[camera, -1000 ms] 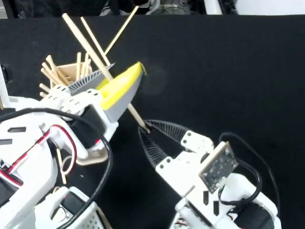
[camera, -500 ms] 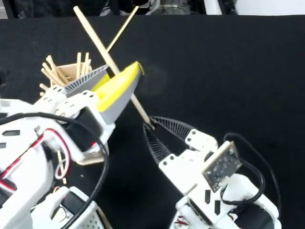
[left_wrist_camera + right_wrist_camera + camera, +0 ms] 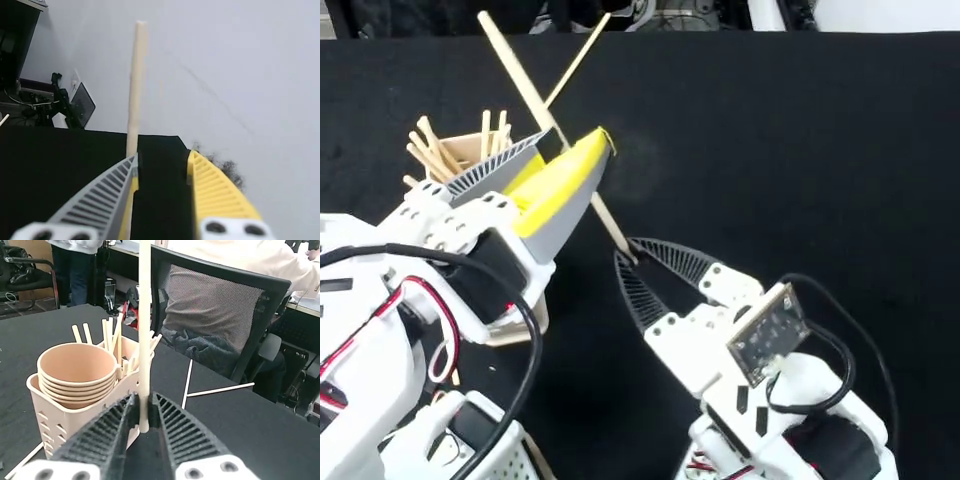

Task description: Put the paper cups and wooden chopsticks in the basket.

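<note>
Chopstick [image 3: 514,70] shifted rightward, long axis far-left from right hand [image 3: 623,254] clamped on it; left hand [image 3: 578,138] apart.

A long pale wooden chopstick [image 3: 535,100] slants from upper left toward centre, lower end pinched in the black right gripper [image 3: 628,258] (another loose stick [image 3: 578,58] lies crossed behind it). At far left, a beige slotted plastic basket [image 3: 50,425] holds nested tan paper cups [image 3: 75,365] and upright chopsticks [image 3: 440,150].

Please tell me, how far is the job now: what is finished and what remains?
Done: a stack of paper cups and several chopsticks stand in the basket. In hand: the right claw grips one chopstick by its end; the stick runs beside the open left claw. Left: at least two loose chopsticks lie on the table beyond the basket.
</note>
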